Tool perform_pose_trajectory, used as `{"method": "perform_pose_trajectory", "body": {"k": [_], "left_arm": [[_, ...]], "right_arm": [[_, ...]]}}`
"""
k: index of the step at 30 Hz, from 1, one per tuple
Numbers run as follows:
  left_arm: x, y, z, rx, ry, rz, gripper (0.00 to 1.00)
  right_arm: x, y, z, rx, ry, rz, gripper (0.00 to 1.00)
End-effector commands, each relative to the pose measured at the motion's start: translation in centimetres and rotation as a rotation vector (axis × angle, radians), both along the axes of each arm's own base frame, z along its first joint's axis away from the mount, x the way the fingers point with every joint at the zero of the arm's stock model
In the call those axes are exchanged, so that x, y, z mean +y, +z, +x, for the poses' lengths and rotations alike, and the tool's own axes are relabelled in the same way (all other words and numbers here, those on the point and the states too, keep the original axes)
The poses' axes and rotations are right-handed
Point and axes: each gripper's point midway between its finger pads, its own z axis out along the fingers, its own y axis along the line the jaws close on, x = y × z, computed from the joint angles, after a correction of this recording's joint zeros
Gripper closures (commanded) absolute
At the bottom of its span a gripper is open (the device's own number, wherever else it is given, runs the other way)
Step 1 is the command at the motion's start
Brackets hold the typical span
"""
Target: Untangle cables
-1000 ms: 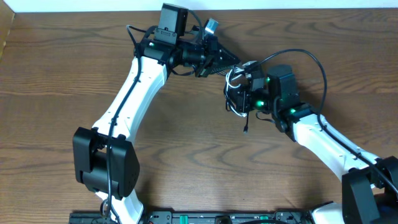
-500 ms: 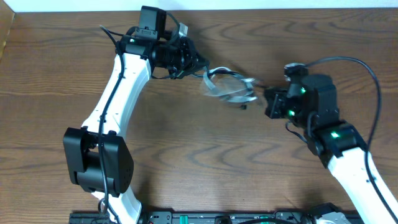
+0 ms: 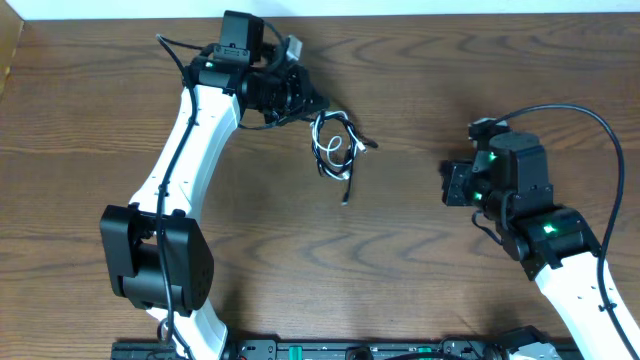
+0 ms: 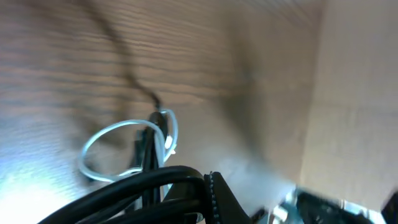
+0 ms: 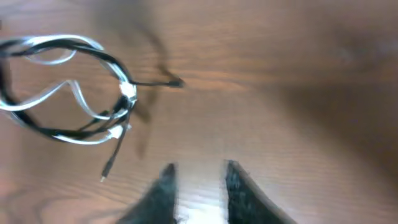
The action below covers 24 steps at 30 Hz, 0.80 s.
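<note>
The cables (image 3: 336,150) are a small tangle of black and white cords with a loose plug end trailing toward the front. The tangle hangs just right of my left gripper (image 3: 308,104), which appears shut on its top. In the left wrist view black cords run across the one visible finger (image 4: 208,186), with a white loop (image 4: 124,140) beyond it. My right gripper (image 3: 448,184) is open and empty, well to the right of the tangle. In the right wrist view its fingers (image 5: 198,167) are apart and the cables (image 5: 74,93) lie at the upper left.
The brown wooden table (image 3: 330,260) fills the view. A light wall or board (image 4: 354,93) stands along the table's far edge behind the left gripper. Thick black wires run along both arms.
The right gripper let go of the tangle and drew back to the right. The tangle, stretched between both grippers before, dropped back beside the left gripper, which shifted left.
</note>
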Motion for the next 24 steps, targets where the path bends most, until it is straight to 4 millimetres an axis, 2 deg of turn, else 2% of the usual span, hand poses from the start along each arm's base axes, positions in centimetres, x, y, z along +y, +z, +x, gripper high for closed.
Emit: {"method": "perform_pose_trajectory", "body": {"k": [1,3,7,9,12,15,24], "left_arm": [[-2.1,2.9,-1.9,-0.135,-0.224,-0.155,0.92],[-2.8,3.7,-2.6,-0.159,-0.281,-0.209,0.93],[-3.9,4.9,-4.0,-0.160,-0.349,-0.294,0.93],[-4.4,5.1,-4.7,-0.138,-0.367,-0.318,0.93],[-5.0,5.0,-5.9,-0.085,-0.381,-0.329,0.93],[-5.1,4.6,-7.0,-0.013,-0.380,-0.325,0.92],[-4.7,4.1,-8.9,0.128,-0.358,-0.317,0.93]], "right_arm": [[2.9,1.9,0.0,-0.086,0.201,0.054,0.50],[3.9,2.6,0.3,-0.118,0.254,0.089,0.41],[5.9,2.9,1.0,-0.150,0.349,0.147,0.37],[6.7,2.7,1.4,-0.155,0.389,0.170,0.38],[7.9,2.2,1.9,-0.161,0.448,0.204,0.45],[9.3,2.3,1.7,-0.189,0.554,0.238,0.47],[10.7,1.2,0.9,-0.198,0.703,0.261,0.50]]}}
